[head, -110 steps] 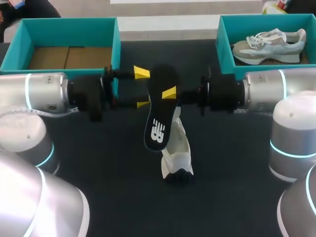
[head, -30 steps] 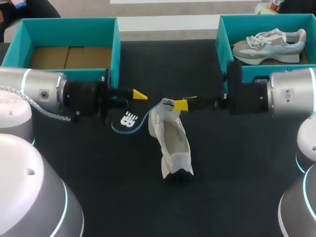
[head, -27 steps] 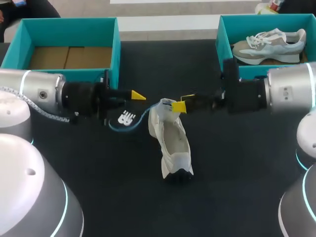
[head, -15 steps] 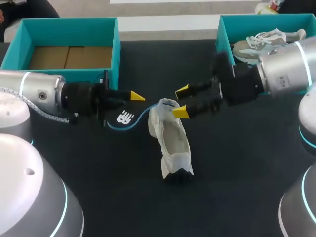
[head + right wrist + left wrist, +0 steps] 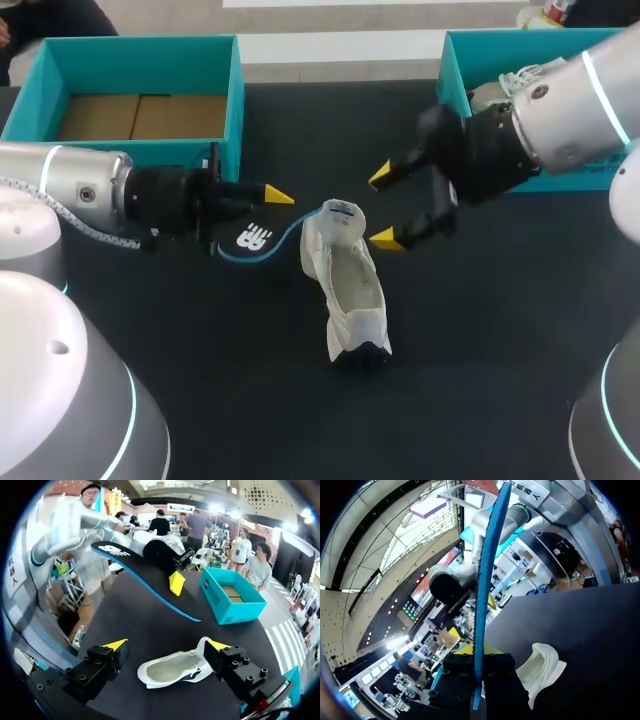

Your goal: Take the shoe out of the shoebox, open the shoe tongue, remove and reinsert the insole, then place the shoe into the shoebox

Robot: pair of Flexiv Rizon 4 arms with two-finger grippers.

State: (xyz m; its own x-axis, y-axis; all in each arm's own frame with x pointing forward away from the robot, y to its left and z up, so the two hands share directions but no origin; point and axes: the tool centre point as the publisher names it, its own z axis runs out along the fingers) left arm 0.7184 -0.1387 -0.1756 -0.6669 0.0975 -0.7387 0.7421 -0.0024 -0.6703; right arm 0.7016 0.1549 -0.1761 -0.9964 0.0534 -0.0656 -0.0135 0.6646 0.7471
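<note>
Two yellow-tipped fingers of the right gripper [image 5: 383,207] stand wide apart, holding nothing, just right of the far end of the white low-cut shoe [image 5: 352,290]. The shoe lies sole-down on the black table [image 5: 480,330]. Left of the shoe, the left gripper [image 5: 275,195] is clamped on the black insole with a blue rim [image 5: 255,238], one end of which reaches close to the shoe. Beyond the shoe sit two teal shoeboxes [image 5: 130,60].
</note>
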